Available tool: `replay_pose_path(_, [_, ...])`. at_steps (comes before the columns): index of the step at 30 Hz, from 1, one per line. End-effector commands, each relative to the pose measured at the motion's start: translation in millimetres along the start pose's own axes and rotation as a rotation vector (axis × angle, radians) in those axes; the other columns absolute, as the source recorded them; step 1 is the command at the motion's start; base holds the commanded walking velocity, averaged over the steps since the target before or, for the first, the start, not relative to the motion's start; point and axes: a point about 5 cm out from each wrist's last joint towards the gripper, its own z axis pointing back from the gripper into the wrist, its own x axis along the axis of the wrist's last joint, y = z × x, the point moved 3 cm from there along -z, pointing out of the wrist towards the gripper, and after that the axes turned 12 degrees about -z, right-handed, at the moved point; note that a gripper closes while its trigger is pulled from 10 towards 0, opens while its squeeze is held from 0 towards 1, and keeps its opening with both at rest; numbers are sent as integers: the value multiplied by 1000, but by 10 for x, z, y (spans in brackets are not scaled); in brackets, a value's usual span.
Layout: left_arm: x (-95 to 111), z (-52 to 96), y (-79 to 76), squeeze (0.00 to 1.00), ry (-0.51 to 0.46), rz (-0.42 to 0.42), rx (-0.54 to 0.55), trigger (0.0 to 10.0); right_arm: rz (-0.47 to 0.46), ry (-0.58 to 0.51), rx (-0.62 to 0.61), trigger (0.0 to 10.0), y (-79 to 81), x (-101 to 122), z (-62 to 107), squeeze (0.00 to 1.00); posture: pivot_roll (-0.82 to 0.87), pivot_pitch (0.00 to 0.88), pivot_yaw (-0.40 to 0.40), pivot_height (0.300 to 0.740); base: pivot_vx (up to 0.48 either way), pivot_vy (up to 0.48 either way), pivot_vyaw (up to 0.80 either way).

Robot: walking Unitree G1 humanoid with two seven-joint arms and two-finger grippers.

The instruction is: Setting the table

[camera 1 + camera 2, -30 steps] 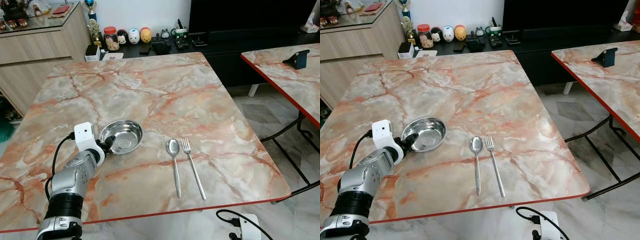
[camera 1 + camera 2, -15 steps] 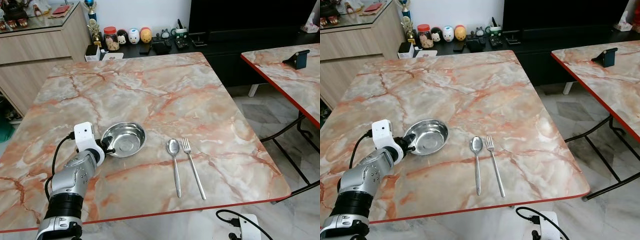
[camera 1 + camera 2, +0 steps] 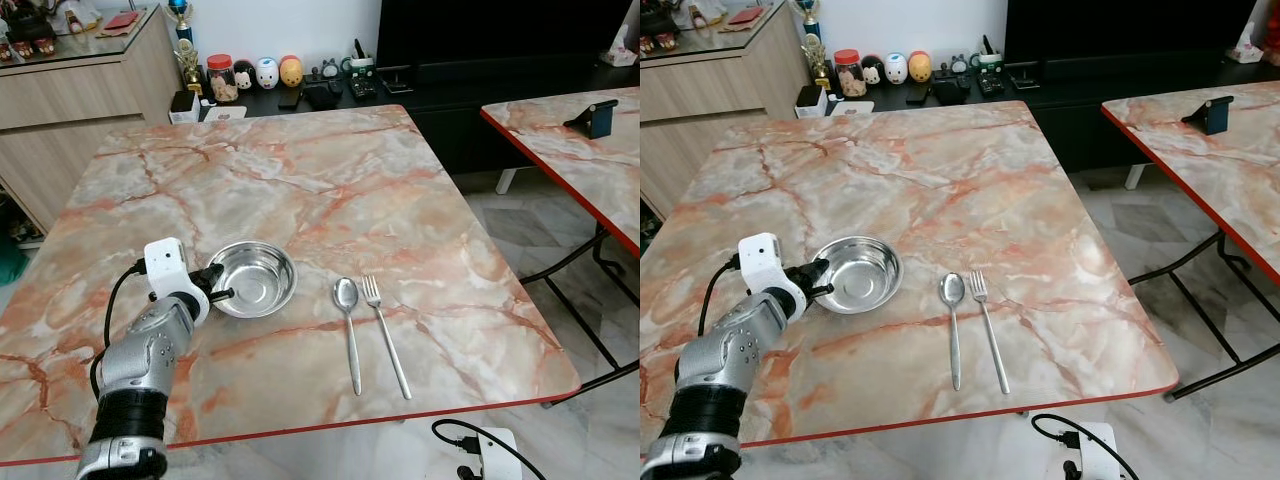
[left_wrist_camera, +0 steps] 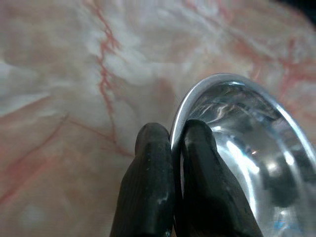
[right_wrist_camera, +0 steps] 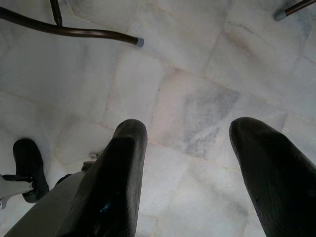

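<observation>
The left gripper (image 4: 170, 148) has its fingers (image 4: 148, 173) pinched on the rim of one steel bowl (image 3: 254, 279), near the worktop's (image 3: 300, 180) middle. One spoon (image 3: 347, 320) and one fork (image 3: 384, 330) lie just beside it. The right gripper (image 5: 190, 163) hangs spread above the floor (image 5: 197, 74).

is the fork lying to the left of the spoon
No, the fork lies on the spoon's right, both side by side on the marble table.

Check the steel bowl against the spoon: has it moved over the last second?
Yes. The steel bowl, pinched at its rim by the left gripper, has slid rightward, narrowing its gap to the spoon, which lies unmoved beside the fork.
</observation>
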Motion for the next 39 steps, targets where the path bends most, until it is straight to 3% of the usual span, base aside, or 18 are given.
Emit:
replay_pose_path(1, [91, 71, 3, 0, -77, 39, -12, 1059, 1, 9, -2, 10000, -12, -15, 1, 0, -26, 0, 28, 740, 0, 0, 0])
replay_pose_path(2, [115, 110, -29, 0, -110, 62, -32, 10000, 6, 9, -1, 10000, -15, -14, 1, 0, -26, 0, 27, 740, 0, 0, 0])
replay_pose_path(7, [198, 317, -116, 0, -213, 218, -83, 10000, 3, 5, -4, 10000, -36, -11, 3, 0, -18, 0, 14, 740, 0, 0, 0])
replay_pose_path(14, [171, 466, -149, 0, -243, 291, -96, 10000, 10, 5, -6, 10000, -53, -8, 4, 0, -12, 0, 4, 740, 0, 0, 0])
replay_pose_path(17, [288, 579, -125, 0, -327, 384, -86, 10000, -5, -1, -12, 10000, -71, -4, 5, 0, -11, 0, -6, 740, 0, 0, 0])
replay_pose_path(19, [341, 611, -114, 0, -357, 395, -82, 10000, -7, -2, -12, 10000, -75, -3, 5, 0, -10, 0, -9, 740, 0, 0, 0])
replay_pose_path(25, [469, 663, -18, 0, -420, 323, -11, 10000, -21, -6, -17, 10000, -85, -4, 7, 0, -8, 0, -14, 740, 0, 0, 0])
replay_pose_path(27, [522, 678, 4, 0, -438, 222, 11, 10000, -24, -6, -19, 10000, -90, -6, 7, 0, -9, 0, -13, 740, 0, 0, 0])
replay_pose_path(34, [583, 672, -1, 0, -470, 186, 28, 10000, -28, -5, -20, 10000, -95, -8, 8, 0, -13, 0, -15, 740, 0, 0, 0])
replay_pose_path(39, [632, 642, -33, 0, -487, 167, 24, 10000, -28, -3, -21, 10000, -97, -14, 8, 0, -15, 0, -12, 740, 0, -453, 0])
